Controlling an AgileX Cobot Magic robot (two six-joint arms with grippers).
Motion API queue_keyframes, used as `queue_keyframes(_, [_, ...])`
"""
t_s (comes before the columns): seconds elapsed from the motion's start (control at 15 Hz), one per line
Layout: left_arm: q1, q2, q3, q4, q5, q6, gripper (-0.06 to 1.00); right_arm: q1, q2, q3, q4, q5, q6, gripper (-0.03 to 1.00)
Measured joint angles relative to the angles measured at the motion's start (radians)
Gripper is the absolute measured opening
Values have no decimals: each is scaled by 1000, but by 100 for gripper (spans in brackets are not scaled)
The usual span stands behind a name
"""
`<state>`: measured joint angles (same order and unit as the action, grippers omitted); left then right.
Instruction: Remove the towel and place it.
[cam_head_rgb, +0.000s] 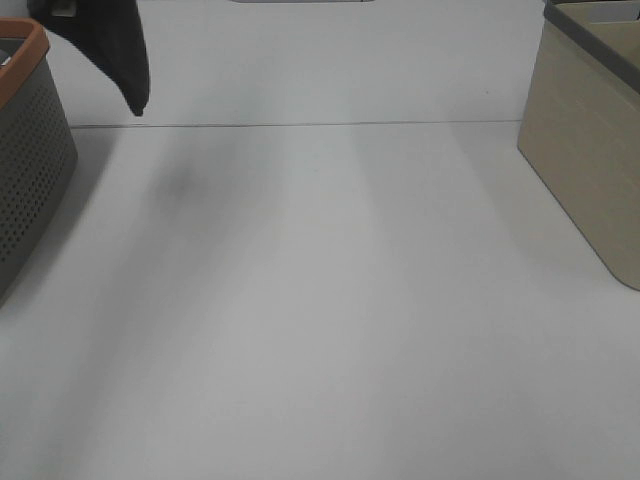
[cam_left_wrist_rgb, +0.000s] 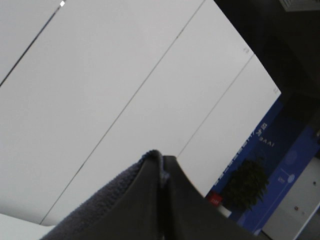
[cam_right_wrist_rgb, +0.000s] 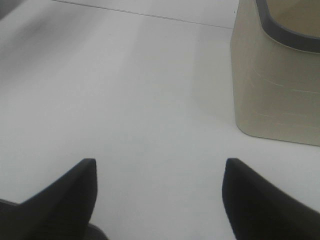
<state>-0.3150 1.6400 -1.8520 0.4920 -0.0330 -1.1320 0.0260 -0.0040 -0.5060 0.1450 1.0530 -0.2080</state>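
- One towel (cam_head_rgb: 115, 50): dark grey, hanging in the air at the far left of the high view. It is just beside the basket's rim, and its lowest corner points down, clear of the table (cam_head_rgb: 320, 320).
- Two containers, well apart. A grey perforated basket (cam_head_rgb: 30, 170) with an orange rim stands at the left edge, and a beige bin (cam_head_rgb: 590, 170) with a dark rim stands at the right.
- Two grippers.
- The left gripper (cam_left_wrist_rgb: 162, 161) is lifted high, and its camera looks out at pale wall panels (cam_left_wrist_rgb: 100, 90) instead of the table. Its fingers are pressed together on the towel's fuzzy cloth.
- The right gripper (cam_right_wrist_rgb: 160, 172) hangs low over bare table with the bin near one side. Its two dark fingers (cam_right_wrist_rgb: 75, 195) are spread wide, with nothing between them.
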Motion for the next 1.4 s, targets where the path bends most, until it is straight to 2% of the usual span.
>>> queue_keyframes(0.13, [-79, 9, 56, 90, 4, 0, 0, 0, 0, 0, 0, 0, 0, 70])
queue_keyframes(0.33, [-145, 9, 156, 166, 6, 0, 0, 0, 0, 0, 33, 0, -7, 70])
queue_keyframes(0.6, [-154, 11, 309, 176, 8, -3, 0, 0, 0, -3, 127, -7, -50, 70])
queue_keyframes(0.8, [-183, 12, 382, 168, 8, -3, 0, 0, 59, -8, 260, -89, -118, 70])
queue_keyframes(1.0, [-256, 12, 428, 199, 8, 0, 0, 0, 238, -8, 434, -221, -312, 70])
queue_keyframes(1.2, [-294, 10, 433, 212, 1, 0, 0, 0, 395, -8, 578, -255, -530, 68])
queue_keyframes(1.4, [-299, -19, 433, 222, 3, 0, 0, 0, 607, -8, 820, -260, -901, 61])
